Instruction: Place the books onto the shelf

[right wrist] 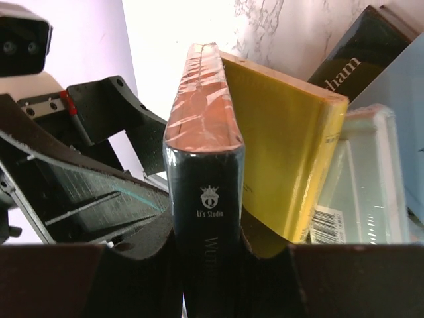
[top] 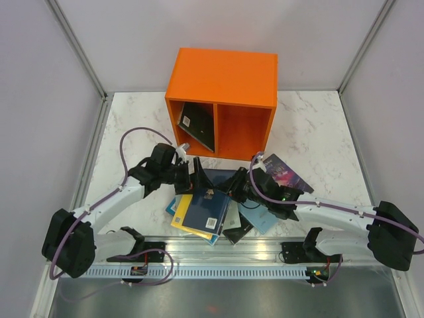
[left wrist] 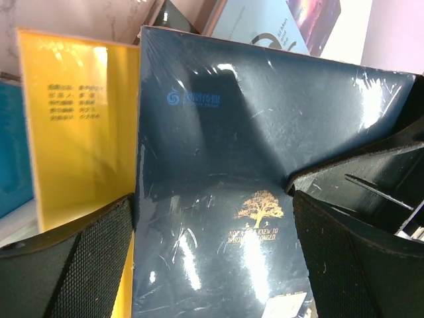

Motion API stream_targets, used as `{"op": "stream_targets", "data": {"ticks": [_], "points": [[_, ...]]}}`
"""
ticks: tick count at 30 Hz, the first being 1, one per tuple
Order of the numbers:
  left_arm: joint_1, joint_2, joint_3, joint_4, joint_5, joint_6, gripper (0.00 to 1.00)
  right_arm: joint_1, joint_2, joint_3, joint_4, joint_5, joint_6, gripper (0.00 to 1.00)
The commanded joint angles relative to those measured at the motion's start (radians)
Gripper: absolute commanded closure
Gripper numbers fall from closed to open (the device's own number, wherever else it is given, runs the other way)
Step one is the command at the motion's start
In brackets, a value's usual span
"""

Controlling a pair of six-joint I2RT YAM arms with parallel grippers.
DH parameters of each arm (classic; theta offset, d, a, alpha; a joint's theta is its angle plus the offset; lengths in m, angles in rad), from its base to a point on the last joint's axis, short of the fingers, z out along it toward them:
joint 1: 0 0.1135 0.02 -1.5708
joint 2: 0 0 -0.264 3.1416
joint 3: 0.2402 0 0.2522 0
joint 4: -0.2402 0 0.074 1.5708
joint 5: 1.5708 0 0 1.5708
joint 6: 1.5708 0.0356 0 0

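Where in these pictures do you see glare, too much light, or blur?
Left wrist view: white glare streaks run across the shrink-wrapped navy book, and the print stays readable. Right wrist view: the table behind the book is washed out almost to white, and the book's top edge shines. Top view: even light, sharp.

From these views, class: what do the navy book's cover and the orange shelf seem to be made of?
Navy book: paper cover under clear plastic shrink-wrap, given wrinkled glossy glare. Shelf: probably painted wood or plastic; smooth, matte, orange panels.
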Motion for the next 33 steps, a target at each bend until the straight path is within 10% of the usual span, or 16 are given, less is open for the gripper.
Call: {"op": "stream_targets", "data": {"ticks": [1,14,33], "points": [[-0.017,0.048,0.054,0.092,0.094,-0.066,0.00,0.012,-0.061,0.014,0.062,-0.062,-0.040,1.00],[0.005,-0.065,0.476,-0.473,-0.166,0.106,0.00,-0.093,-0.308,0.281,-0.448,0.215,-0.168,1.00],[-0.023,-0.329,0.461,-0.655,-0.068,0.181,0.00,-0.094,0.089,0.764,-0.570,0.973,-0.314,1.00]]}}
